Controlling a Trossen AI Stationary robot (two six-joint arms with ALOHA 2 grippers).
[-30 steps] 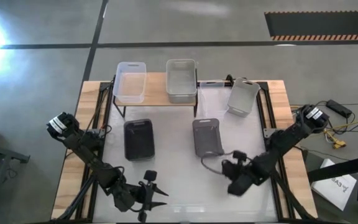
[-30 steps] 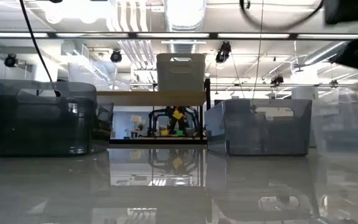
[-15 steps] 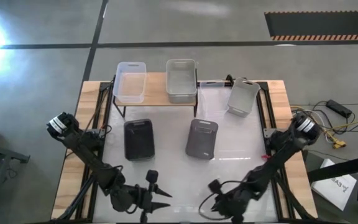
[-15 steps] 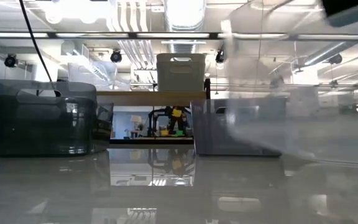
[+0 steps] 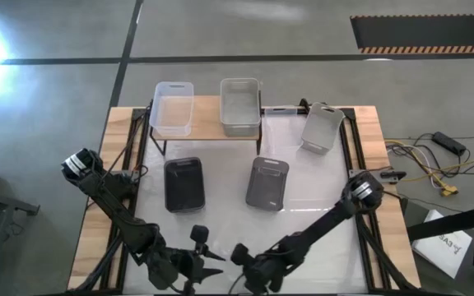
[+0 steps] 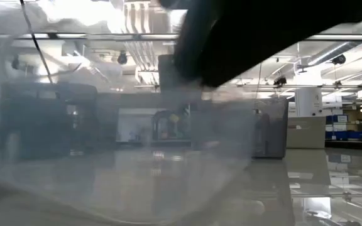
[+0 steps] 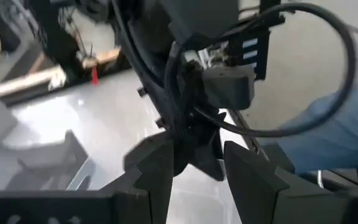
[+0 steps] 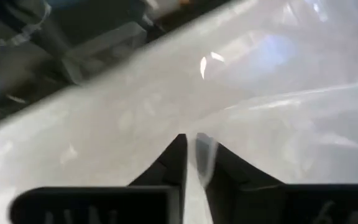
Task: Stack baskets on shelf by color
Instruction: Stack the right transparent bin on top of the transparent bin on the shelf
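Note:
My right gripper [image 5: 249, 265] is at the table's near edge, shut on a clear translucent basket [image 6: 105, 157] that fills the low view; it barely shows from above. My left gripper [image 5: 208, 256] is open and empty just left of it, with its fingers facing the right arm [image 7: 194, 171]. The wooden shelf [image 5: 208, 123] stands at the far side. On it sit a clear basket [image 5: 172, 108] and a light grey one [image 5: 239, 105]. A dark grey basket [image 5: 183, 183], a grey basket [image 5: 267, 182] and a light grey basket [image 5: 322, 127] stand on the table. My right gripper pinches a thin clear wall of the basket [image 8: 207, 152] between its two fingers, a single layer of plastic. The basket sits tilted right in front of the low camera, with its lower edge [image 6: 137, 213] close to the tabletop. I cannot tell whether it touches the table.
Black frame rails [image 5: 350, 156] run along the white tabletop's left and right sides. Cables [image 5: 443, 164] lie beyond the right edge. A blue sleeve or cloth [image 7: 334, 137] shows past the table's near edge in the left wrist view.
My right gripper has swept from the table's right-middle toward the near edge and the left, bringing the clear basket in front of the low camera. Early in this sweep the grey basket slid a little to the left and turned slightly.

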